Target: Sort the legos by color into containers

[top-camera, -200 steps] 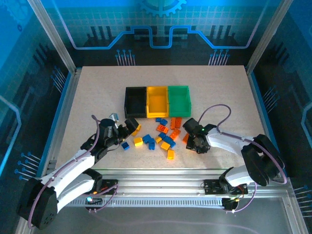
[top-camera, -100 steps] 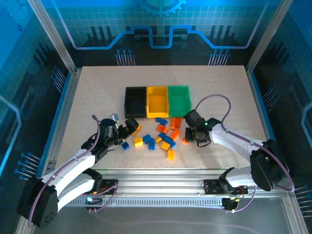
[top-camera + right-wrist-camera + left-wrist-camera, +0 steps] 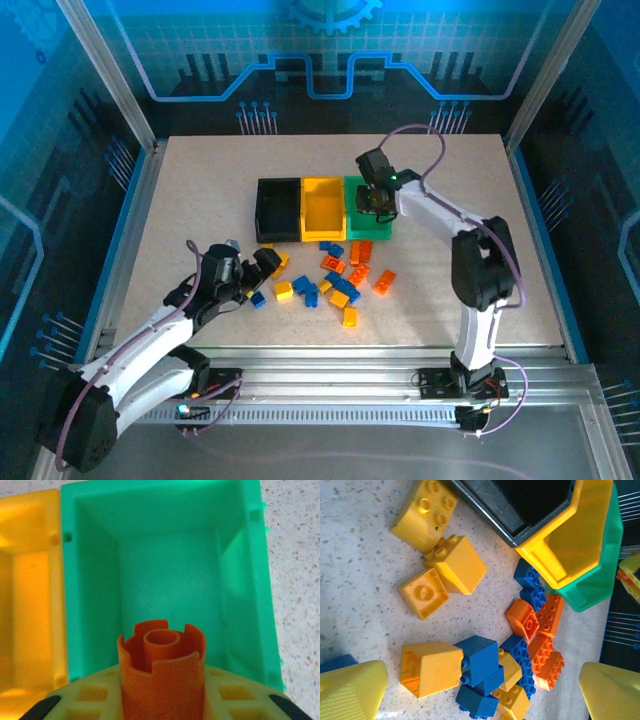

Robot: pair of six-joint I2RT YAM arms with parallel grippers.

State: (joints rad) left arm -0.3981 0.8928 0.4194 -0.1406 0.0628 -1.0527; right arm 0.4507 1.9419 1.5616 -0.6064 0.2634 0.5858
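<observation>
The containers point(image 3: 301, 210) stand in the middle of the counter point(image 3: 200, 190). The right gripper point(image 3: 374, 198) has come up from the pile point(image 3: 338, 278) and now hangs over the green bin point(image 3: 92, 590), closed on one orange lego point(image 3: 161, 675). Release seems next. The left gripper point(image 3: 262, 268) stays wide open beside the yellow legos point(image 3: 455, 562), holding nothing.

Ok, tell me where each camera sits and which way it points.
Top external: above and behind the arms, looking down on the table; both show.
Left wrist: low over the legos; fingers of the open left gripper at the bottom corners.
Right wrist: looking down into the green bin; the right gripper holds an orange lego.
Shared: the green bin, in all three.
</observation>
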